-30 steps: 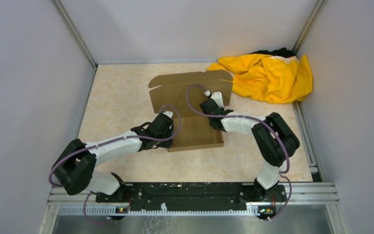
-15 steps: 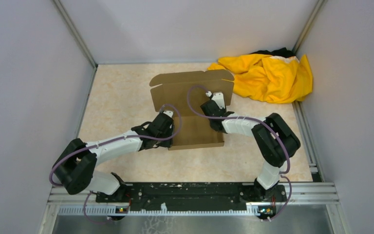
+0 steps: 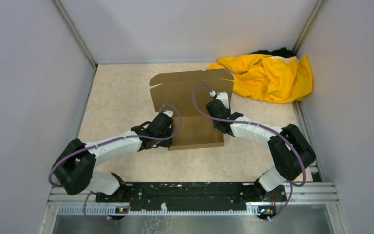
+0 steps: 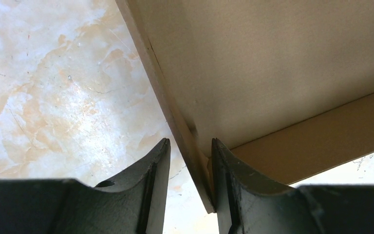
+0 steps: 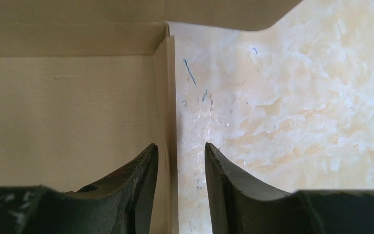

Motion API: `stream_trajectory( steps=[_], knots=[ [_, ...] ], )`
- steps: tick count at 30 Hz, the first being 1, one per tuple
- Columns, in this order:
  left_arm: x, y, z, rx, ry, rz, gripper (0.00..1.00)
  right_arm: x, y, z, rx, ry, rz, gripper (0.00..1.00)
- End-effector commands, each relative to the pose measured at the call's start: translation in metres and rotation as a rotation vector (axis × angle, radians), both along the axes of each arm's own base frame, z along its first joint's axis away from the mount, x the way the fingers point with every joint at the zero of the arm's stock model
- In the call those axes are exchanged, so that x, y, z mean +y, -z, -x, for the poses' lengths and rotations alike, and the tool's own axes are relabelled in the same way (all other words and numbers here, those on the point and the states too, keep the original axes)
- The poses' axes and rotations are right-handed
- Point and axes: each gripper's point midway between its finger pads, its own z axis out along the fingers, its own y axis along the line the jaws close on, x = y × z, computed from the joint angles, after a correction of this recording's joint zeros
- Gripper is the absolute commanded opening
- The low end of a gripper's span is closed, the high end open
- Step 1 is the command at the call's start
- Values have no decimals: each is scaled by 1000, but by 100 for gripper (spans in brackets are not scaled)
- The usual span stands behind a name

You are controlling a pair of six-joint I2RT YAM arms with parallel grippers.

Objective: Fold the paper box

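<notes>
Left wrist: L gripper [image 4: 190, 142] fingers apart, straddling paper box [image 4: 272, 73] wall — R gripper [image 5: 180, 145] likewise.

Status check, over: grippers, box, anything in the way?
Left gripper open, astride left wall of paper box. Right gripper open, astride right wall. Back panel raised. Yellow cloth far corner, apart from box.

Clad in white shells [image 3: 114, 145] between bulky black joints [image 3: 78, 168], looped with purple cables [image 3: 193, 101], tipped with dark curved fingers [image 4: 158, 180], bolted to a black base rail [image 3: 190, 190].
</notes>
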Motion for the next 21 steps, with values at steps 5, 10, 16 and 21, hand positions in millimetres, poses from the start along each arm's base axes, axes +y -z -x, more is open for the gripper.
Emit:
stream_trajectory(
  steps=[5, 10, 16, 21],
  knots=[
    [-4, -12, -2, -19, -2, 25, 43, -3, 7, 20, 50, -25, -37, 39],
    [-5, -13, -2, -24, -3, 25, 44, -3, 14, 21, 62, -26, -15, 35],
    [-7, -11, -5, -23, -1, 21, 44, -12, 20, 19, 40, 37, 117, 20],
    [-5, -10, -5, -25, -5, 10, 44, -20, 23, 21, 33, 80, 198, 4]
  ],
)
